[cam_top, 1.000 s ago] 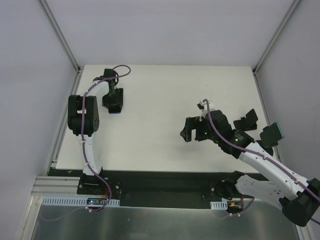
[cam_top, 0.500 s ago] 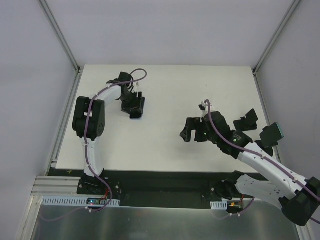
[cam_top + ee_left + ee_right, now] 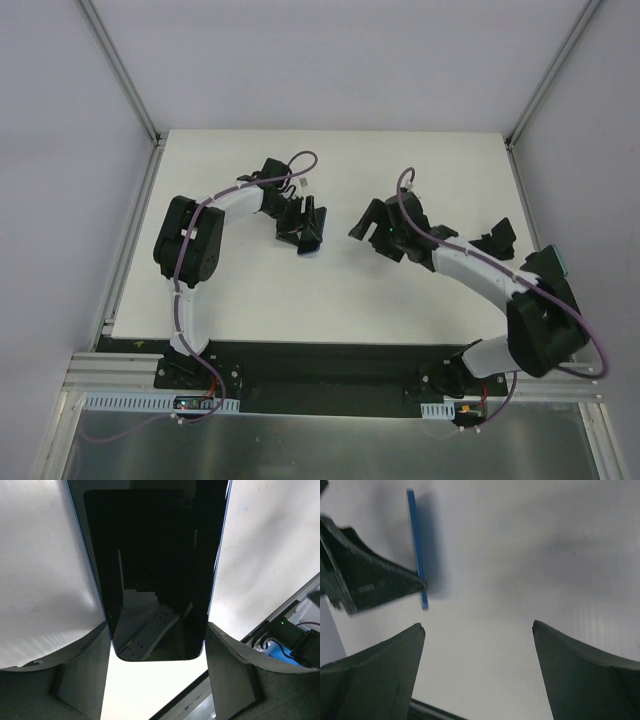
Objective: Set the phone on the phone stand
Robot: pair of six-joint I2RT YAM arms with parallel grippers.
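- Left of the middle of the white surface point(image 3: 330, 300), your left end effector point(image 3: 303, 232) holds the phone point(image 3: 313, 222), its fingers clamped against the two long edges.
- From the left wrist view you look straight at the phone's glossy dark face point(image 3: 155, 570). One rounded end sits level with the fingertips point(image 3: 95, 650), and the rest reaches away beyond the top of the picture.
- You can make out dim reflections of the arm's own parts in that face.
- From the right wrist view the phone appears edge-on as a thin blue strip point(image 3: 416, 545), gripped by a dark finger of the left end effector point(image 3: 365, 580), with a soft shadow on the surface beside it.
- You cannot tell from these views whether the phone's lower edge touches the surface or hangs just above it.
- Your right end effector point(image 3: 372, 232) is just to the right of the phone and faces it. Its fingers point(image 3: 380, 670) are spread wide with only bare surface between them.
- The phone stand point(image 3: 497, 238) stands on the surface near the right edge, well apart from the phone, and the right arm lies between the two.
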